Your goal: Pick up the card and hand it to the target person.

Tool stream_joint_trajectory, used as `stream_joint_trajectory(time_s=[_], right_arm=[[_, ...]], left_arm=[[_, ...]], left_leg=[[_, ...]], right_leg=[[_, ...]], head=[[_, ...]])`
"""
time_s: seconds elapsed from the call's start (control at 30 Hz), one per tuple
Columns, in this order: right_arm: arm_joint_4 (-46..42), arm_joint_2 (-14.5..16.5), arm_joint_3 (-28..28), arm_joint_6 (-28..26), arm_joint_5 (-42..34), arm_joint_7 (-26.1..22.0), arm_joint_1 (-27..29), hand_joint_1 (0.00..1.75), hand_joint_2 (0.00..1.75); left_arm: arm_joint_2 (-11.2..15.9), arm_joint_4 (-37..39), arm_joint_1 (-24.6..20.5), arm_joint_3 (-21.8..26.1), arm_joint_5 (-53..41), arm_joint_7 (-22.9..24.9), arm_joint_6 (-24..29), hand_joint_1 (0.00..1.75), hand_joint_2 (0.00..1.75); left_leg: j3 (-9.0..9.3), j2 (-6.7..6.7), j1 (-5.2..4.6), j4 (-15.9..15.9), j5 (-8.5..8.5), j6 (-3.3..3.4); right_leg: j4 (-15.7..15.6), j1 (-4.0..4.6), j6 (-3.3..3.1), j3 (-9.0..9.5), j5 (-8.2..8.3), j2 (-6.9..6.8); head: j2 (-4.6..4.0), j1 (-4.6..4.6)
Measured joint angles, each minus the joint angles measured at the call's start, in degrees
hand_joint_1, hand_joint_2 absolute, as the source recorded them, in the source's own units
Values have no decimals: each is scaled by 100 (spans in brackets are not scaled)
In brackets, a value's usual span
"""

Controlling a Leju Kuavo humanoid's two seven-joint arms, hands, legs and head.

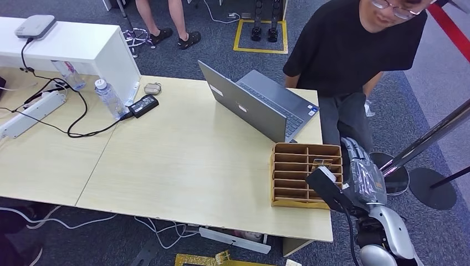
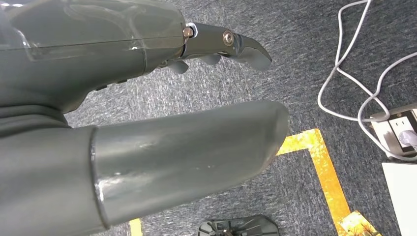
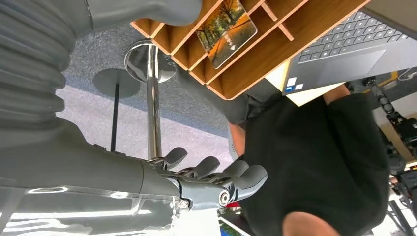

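Note:
A card [image 1: 323,162] printed with autumn trees stands in a slot of the wooden organizer [image 1: 294,191] at the table's right front corner. In the right wrist view the card [image 3: 226,31] leans in the organizer [image 3: 255,64]. My right hand [image 1: 363,174] hovers just right of the organizer, beside the card. Its fingers [image 3: 211,174] are spread and hold nothing. A person in a black shirt [image 1: 349,47] stands behind the table's right end, close to that hand. My left hand [image 2: 113,64] hangs over the carpet with its thumb [image 2: 196,147] and fingers apart, holding nothing.
An open grey laptop [image 1: 260,102] sits right behind the organizer. A chrome barrier post [image 1: 429,137] with round bases [image 1: 438,189] stands to the right of my arm. A bottle [image 1: 108,97], charger and cables lie far left. Another person's legs [image 1: 166,22] are at the back.

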Motion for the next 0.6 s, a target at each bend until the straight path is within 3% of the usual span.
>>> stream_joint_trajectory(time_s=[0.6], right_arm=[[610,1,369,356,-176,119,-386,33,175]], left_arm=[[0,0,-2,-13,-77,17,0,0,0]], left_leg=[[-1,0,0,0,0,0]], right_leg=[[0,0,0,-1,0,-1]], head=[[0,0]])
